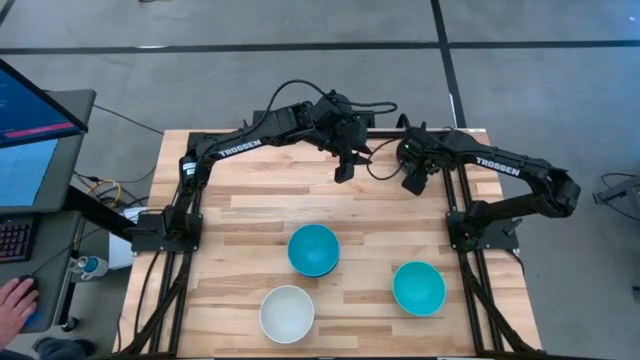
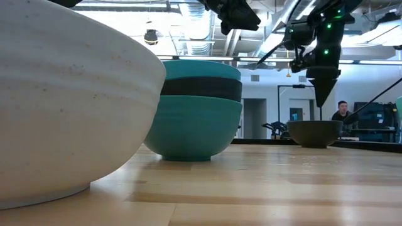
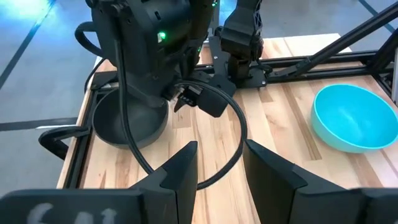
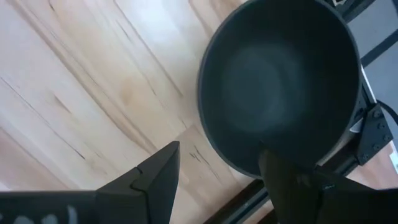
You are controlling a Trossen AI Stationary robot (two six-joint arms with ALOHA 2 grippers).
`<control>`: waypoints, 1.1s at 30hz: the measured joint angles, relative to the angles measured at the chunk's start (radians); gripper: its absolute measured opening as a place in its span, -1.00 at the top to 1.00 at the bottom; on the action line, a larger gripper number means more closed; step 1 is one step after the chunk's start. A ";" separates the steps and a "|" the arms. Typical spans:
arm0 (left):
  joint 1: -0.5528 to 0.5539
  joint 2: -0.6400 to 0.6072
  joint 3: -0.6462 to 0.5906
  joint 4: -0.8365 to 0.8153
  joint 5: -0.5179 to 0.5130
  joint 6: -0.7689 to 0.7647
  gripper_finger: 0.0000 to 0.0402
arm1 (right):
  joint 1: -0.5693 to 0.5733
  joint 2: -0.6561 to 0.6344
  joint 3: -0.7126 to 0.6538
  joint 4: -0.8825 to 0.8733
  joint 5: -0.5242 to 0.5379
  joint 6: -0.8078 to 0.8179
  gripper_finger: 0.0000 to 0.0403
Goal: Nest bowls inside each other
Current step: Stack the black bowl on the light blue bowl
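A stack of three bowls [image 1: 314, 250] stands mid-table, a cyan one on top, a black one [image 2: 201, 88] in the middle and a dark teal one [image 2: 191, 132] on the wood. A white bowl [image 1: 287, 313] sits near the front edge. A single cyan bowl [image 1: 418, 288] sits to the right. Another black bowl [image 4: 280, 81] rests on its base at the far right edge, mostly hidden under my right arm in the high view. My right gripper [image 2: 323, 91] hangs open just above its rim, pointing down. My left gripper [image 1: 345, 170] is open, raised over the far middle of the table.
Black frame rails [image 3: 68, 155] run along the table's edges close to the black bowl. A looped cable [image 3: 236, 124] hangs between the arms. A monitor [image 1: 35, 120] and a person's hand [image 1: 15, 300] are off the left side; a person [image 2: 341, 112] sits in the room behind.
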 joint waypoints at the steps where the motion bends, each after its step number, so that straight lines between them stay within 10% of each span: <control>1: 0.000 0.000 0.000 0.000 0.000 0.000 0.40 | 0.000 0.000 0.000 0.002 0.000 0.000 -0.19; 33: 0.000 0.000 0.000 0.000 -0.002 -0.014 0.40 | -0.021 0.000 -0.197 0.251 -0.015 -0.028 -0.19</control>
